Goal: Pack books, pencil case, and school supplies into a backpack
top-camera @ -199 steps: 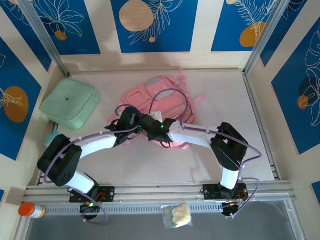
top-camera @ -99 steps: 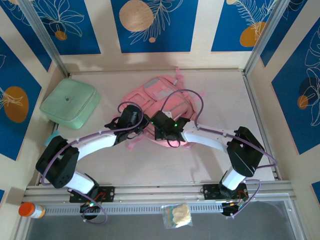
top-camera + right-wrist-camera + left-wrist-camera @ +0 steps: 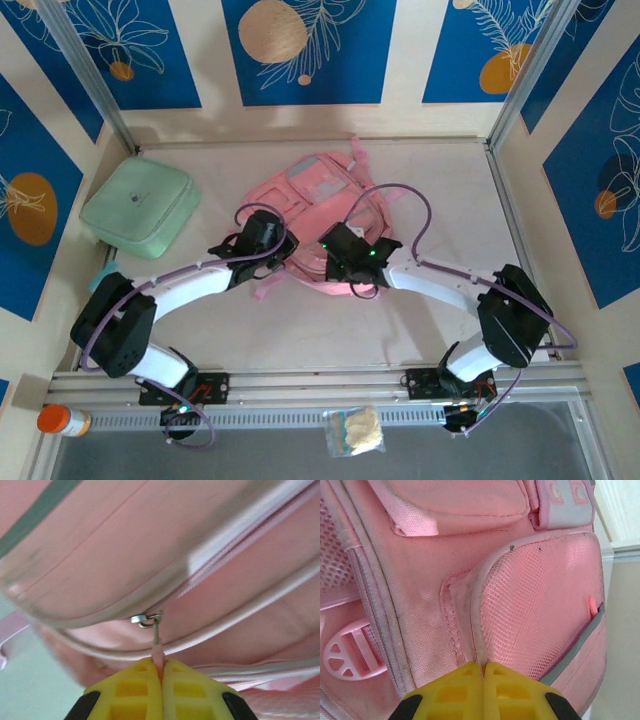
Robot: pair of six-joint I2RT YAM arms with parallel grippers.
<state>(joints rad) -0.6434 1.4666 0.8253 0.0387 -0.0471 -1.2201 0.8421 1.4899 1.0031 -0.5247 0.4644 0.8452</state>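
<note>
The pink backpack (image 3: 320, 180) lies flat mid-frame in the top view; the left gripper (image 3: 483, 667) is pinched on the edge of its mesh pocket (image 3: 535, 610), the right gripper (image 3: 162, 665) clamps the zipper pull (image 3: 158, 652), and the zipper track (image 3: 225, 545) runs from there toward the upper right.

Left gripper (image 3: 284, 262) and right gripper (image 3: 326, 262) reaching inward, near each other, jaws pressed closed.
</note>
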